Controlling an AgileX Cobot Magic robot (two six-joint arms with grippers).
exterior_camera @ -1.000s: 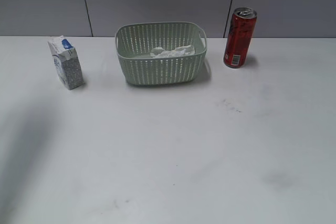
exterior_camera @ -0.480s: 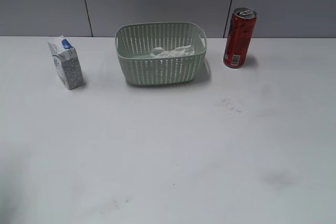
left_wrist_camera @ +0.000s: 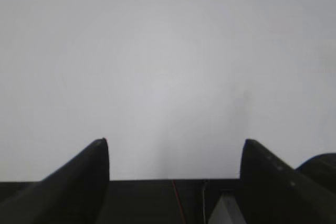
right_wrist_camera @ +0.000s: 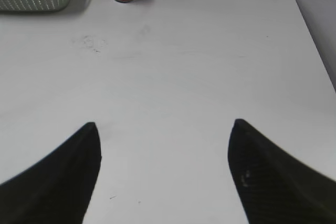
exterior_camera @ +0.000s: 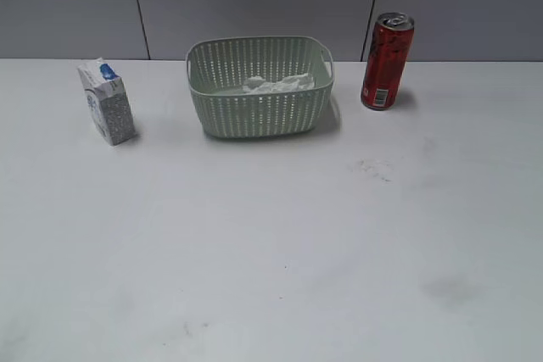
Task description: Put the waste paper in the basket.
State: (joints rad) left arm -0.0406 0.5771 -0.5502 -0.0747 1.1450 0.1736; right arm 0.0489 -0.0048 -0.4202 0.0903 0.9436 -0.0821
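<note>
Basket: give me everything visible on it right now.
The basket is pale mint-green, plastic by the look, rounded-rectangular, its walls perforated with rows of small holes and a handle slot at each end. It stands upright on the white table near the back, between the tissue pack and the red can, touching neither. Crumpled white waste paper lies inside. Neither tool is near it.
</note>
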